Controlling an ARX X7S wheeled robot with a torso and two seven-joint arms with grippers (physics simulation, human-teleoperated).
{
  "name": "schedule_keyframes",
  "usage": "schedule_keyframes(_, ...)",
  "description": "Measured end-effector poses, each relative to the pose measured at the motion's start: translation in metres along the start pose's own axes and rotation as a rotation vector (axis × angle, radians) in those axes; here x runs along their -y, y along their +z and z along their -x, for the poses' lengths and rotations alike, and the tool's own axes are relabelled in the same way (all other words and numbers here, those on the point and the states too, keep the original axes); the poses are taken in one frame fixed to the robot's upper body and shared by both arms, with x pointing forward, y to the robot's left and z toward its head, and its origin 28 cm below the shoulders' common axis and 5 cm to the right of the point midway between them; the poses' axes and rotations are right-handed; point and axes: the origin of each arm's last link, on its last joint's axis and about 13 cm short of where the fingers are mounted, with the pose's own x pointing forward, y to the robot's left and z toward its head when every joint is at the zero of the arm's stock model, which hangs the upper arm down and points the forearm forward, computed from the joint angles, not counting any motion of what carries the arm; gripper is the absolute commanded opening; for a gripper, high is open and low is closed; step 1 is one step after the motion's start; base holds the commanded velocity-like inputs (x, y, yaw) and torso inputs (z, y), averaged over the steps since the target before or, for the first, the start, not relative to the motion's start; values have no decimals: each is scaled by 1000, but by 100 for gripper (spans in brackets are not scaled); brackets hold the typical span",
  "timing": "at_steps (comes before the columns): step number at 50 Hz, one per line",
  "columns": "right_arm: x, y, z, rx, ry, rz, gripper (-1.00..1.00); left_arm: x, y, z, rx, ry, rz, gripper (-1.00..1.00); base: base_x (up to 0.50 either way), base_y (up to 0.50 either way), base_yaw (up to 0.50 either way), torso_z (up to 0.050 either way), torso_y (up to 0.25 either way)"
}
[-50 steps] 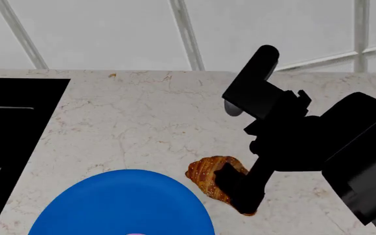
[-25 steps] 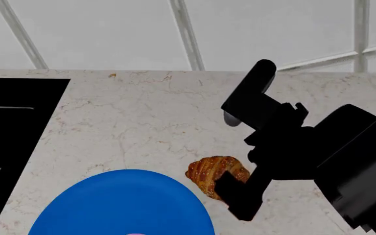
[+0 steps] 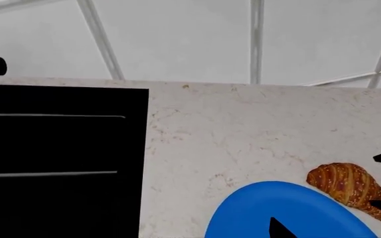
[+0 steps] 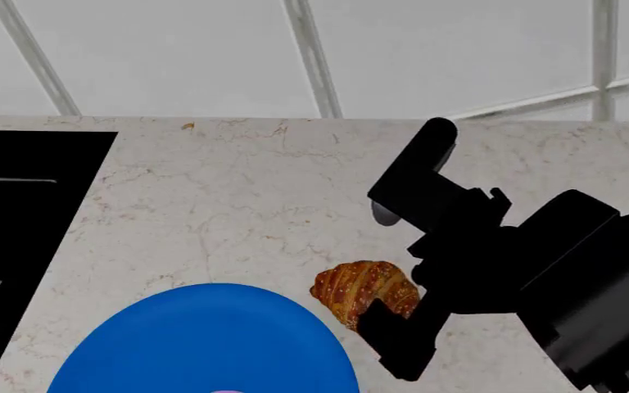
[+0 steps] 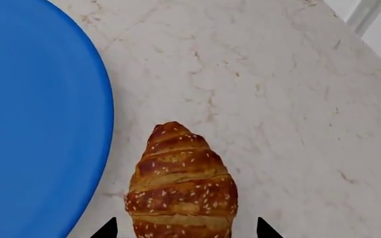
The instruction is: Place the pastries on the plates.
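A: We logged the croissant on the marble counter, just beside the blue plate — not yet plated.

B: Right gripper open, we noted — fingertips straddling the croissant, nothing gripped. Left gripper: we couldn't tell its state.
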Motion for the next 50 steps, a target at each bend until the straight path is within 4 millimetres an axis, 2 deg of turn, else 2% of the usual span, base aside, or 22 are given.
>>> schedule_keyframes(50, -2, -15, -17, -44, 8, -39, 100, 1, -3, 5, -11, 5, 8, 100, 0, 0, 0, 0, 0)
